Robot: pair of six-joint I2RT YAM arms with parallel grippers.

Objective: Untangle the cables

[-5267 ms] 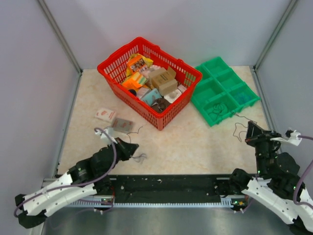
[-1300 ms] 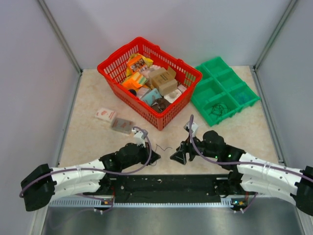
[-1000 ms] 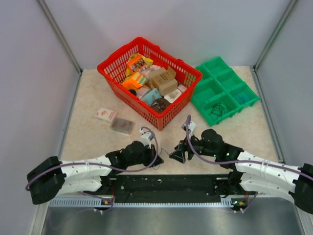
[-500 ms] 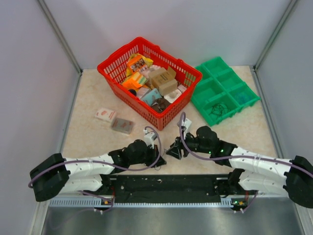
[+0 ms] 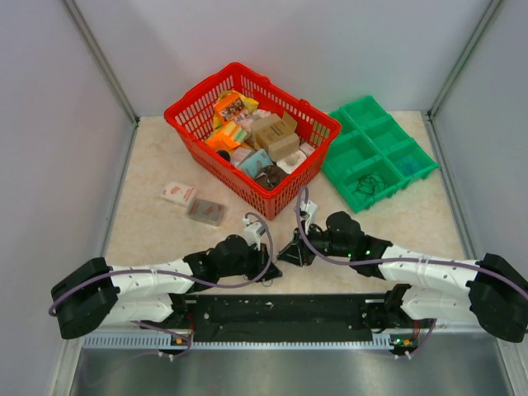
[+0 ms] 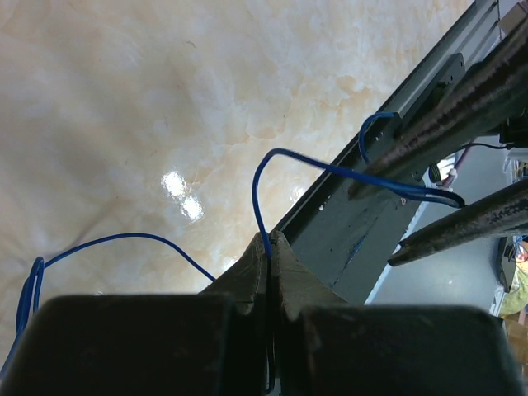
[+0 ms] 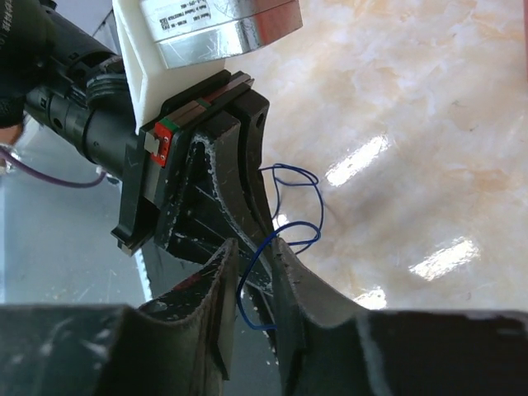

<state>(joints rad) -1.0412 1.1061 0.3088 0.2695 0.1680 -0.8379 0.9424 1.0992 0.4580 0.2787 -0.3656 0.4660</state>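
Note:
A thin blue cable (image 6: 330,169) arcs up from my left gripper (image 6: 271,238), which is shut on it just above the table's front edge. The same cable (image 7: 247,289) loops between the fingers of my right gripper (image 7: 254,252), which still show a gap on each side of the wire. In the top view the left gripper (image 5: 268,271) and right gripper (image 5: 285,257) almost meet tip to tip in front of the basket. More dark cables (image 5: 367,183) lie coiled in a compartment of the green tray (image 5: 412,177).
A red basket (image 5: 188,132) full of small boxes stands behind the grippers. Two small packets (image 5: 177,194) (image 5: 206,212) lie to the left of it. A black rail (image 5: 280,309) runs along the near table edge, right under the grippers.
My right gripper has moved left until it nearly touches the left gripper, and its jaws have opened and are now closing round the blue cable. The left gripper has stayed shut and shifted slightly right.

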